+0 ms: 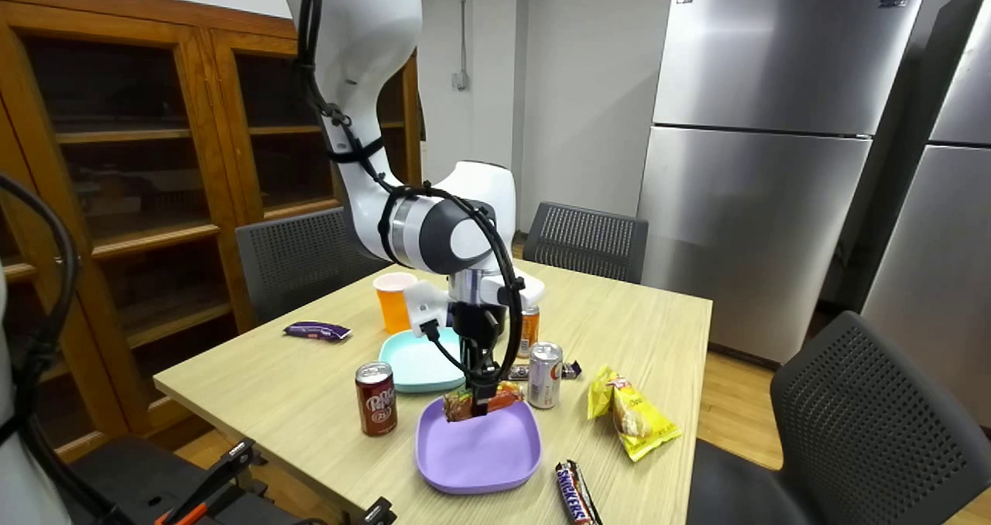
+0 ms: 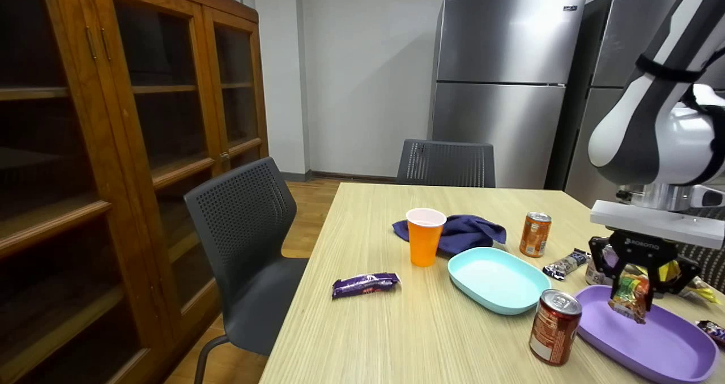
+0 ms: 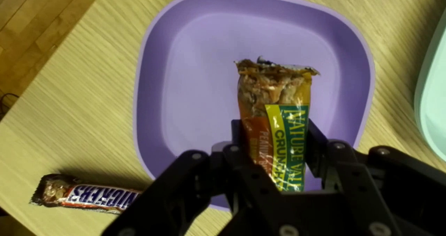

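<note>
A Nature Valley granola bar [image 3: 278, 89] in a green, yellow and brown wrapper is gripped across its width by my gripper [image 3: 274, 131]. Both fingers press its long sides in the wrist view; its near end is partly hidden behind the gripper. In both exterior views the bar [image 1: 507, 394] [image 2: 630, 304] hangs over the purple plate [image 1: 480, 459], toward its far part in one view's perspective, and appears raised above the surface. Nothing else lies on the plate's visible part. A Snickers bar [image 3: 94, 197] rests on the table beside the plate.
Around the plate stand a Dr Pepper can [image 1: 376, 399], a silver can [image 1: 545, 375] and a teal plate [image 2: 498, 282]. Further off are an orange cup [image 2: 425, 239], an orange can [image 2: 535, 235], a blue cloth [image 2: 470, 234], a purple-wrapped bar [image 2: 365, 285] and a yellow snack bag [image 1: 631, 416].
</note>
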Controlling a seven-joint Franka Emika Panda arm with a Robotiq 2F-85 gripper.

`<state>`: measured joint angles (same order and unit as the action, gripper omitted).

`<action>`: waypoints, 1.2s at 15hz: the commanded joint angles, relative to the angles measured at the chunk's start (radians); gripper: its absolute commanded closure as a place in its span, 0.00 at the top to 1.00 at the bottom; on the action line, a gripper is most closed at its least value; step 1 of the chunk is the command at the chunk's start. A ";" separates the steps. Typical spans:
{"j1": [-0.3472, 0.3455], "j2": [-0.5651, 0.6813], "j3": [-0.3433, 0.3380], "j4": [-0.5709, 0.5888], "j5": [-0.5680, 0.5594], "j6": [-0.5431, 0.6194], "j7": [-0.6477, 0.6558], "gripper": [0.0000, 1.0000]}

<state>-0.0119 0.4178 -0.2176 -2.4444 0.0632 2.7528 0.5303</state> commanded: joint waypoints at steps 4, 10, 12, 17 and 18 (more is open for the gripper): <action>-0.020 0.119 0.043 0.104 0.093 -0.008 -0.065 0.17; 0.056 0.041 0.004 0.043 0.066 0.000 -0.021 0.83; 0.085 0.007 -0.019 0.023 0.051 0.001 -0.002 0.96; 0.140 -0.081 -0.057 -0.025 0.004 -0.013 0.017 1.00; 0.148 -0.096 -0.062 -0.035 -0.013 -0.015 0.016 1.00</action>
<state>0.0988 0.4066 -0.2519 -2.4195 0.1064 2.7524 0.5100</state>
